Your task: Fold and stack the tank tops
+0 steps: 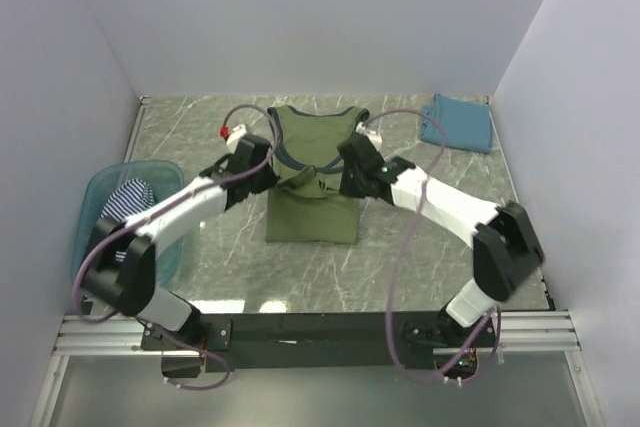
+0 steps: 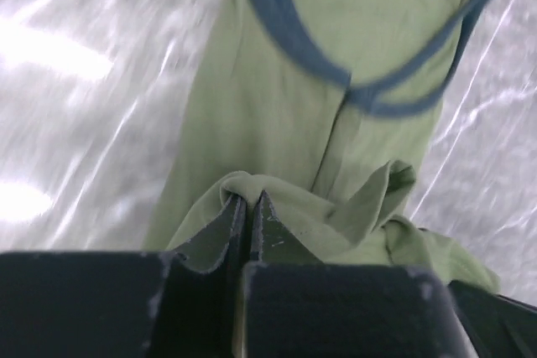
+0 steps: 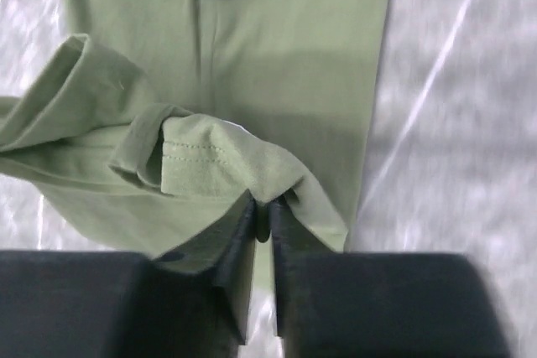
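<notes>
The olive-green tank top (image 1: 310,219) lies mid-table, neck away from me, its lower part bunched and lifted over the middle. My left gripper (image 1: 274,179) is shut on a fold of this cloth (image 2: 277,106), pinched at the fingertips (image 2: 249,200). The right gripper (image 1: 347,183) is shut on the hem corner of the same top (image 3: 277,64), with cloth wedged between its tips (image 3: 268,204). A teal-blue tank top (image 1: 457,123) lies folded at the back right. The striped tank top (image 1: 130,197) sits crumpled in the tub at the left.
A translucent teal tub (image 1: 96,187) stands at the table's left edge beside the left arm. White walls close in the back and both sides. Marbled grey tabletop (image 1: 420,247) shows around the green top.
</notes>
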Controlling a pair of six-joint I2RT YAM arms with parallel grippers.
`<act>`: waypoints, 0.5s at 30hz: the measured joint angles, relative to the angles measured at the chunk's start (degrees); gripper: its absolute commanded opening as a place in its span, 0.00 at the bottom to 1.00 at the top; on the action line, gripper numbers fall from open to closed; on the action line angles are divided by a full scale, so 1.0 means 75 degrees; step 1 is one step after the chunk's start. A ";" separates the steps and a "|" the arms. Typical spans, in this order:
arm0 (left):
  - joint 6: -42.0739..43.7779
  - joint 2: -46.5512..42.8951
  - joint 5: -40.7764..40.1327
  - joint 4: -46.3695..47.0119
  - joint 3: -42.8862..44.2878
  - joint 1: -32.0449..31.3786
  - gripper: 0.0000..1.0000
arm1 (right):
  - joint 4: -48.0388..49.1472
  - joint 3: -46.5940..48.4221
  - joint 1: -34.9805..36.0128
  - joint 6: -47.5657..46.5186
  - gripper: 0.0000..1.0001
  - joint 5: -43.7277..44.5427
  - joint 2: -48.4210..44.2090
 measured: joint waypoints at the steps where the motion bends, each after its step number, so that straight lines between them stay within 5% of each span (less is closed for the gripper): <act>1: 0.0152 0.0417 0.0460 0.0291 0.0172 0.0321 0.16 | 0.0114 0.0239 -0.0210 -0.0166 0.27 -0.0160 0.0367; 2: 0.0286 0.0833 0.0799 0.0530 0.0370 0.0627 0.37 | 0.0178 0.0507 -0.0405 -0.0303 0.39 -0.0280 0.0726; 4: 0.0595 0.1792 0.1343 0.0968 0.0874 0.1081 0.61 | 0.0291 0.1061 -0.0734 -0.0522 0.54 -0.0507 0.1451; 8: 0.1137 0.3378 0.1923 0.1011 0.2078 0.1466 0.76 | 0.0367 0.1580 -0.1166 -0.0796 0.59 -0.0731 0.2253; 15: 0.1037 0.2218 0.1515 0.0262 0.1655 0.1364 0.67 | 0.0504 0.0545 -0.1180 -0.0711 0.59 -0.0615 0.1335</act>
